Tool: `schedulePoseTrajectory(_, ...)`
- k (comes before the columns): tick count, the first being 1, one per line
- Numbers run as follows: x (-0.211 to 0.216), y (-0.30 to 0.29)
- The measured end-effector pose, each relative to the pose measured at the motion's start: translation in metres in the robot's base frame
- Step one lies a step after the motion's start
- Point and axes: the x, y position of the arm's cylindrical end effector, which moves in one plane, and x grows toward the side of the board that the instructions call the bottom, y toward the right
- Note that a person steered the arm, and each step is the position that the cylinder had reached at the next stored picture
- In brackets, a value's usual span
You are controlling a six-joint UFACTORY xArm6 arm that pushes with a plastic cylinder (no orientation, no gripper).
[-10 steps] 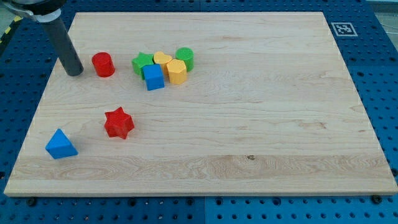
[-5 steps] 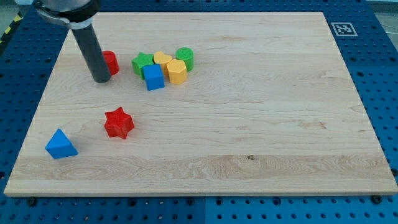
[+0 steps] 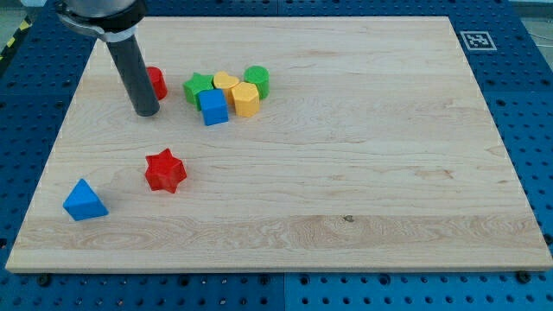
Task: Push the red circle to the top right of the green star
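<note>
A pale wooden board [image 3: 346, 155] carries a red circle [image 3: 156, 82], green star [image 3: 198, 87], two yellow blocks [image 3: 238, 92], green cylinder [image 3: 257, 79], blue cube [image 3: 212, 108], red star [image 3: 165, 170] and blue triangle [image 3: 84, 200]

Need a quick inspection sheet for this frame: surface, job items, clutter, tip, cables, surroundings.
Surface: wooden board, light wood.
Job's things: red circle partly hidden behind the rod, at the view's left of the green star.
Clutter: blue cube, two yellow blocks and a green cylinder packed around the star; red star and blue triangle lower left.
Grippers: none; my tip sits just below-left of the red circle, contact not clear.
Cables: nothing seen.
Surroundings: blue perforated base; marker tag at the board's top right corner.
</note>
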Motion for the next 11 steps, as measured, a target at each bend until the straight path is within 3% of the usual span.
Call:
schedulePoseTrajectory(2,-0.033,-0.009)
schedulePoseTrajectory(5,-0.04,-0.039)
schedulePoseTrajectory(8,-0.109,-0.04)
schedulePoseTrajectory(11,-0.117,-0.069)
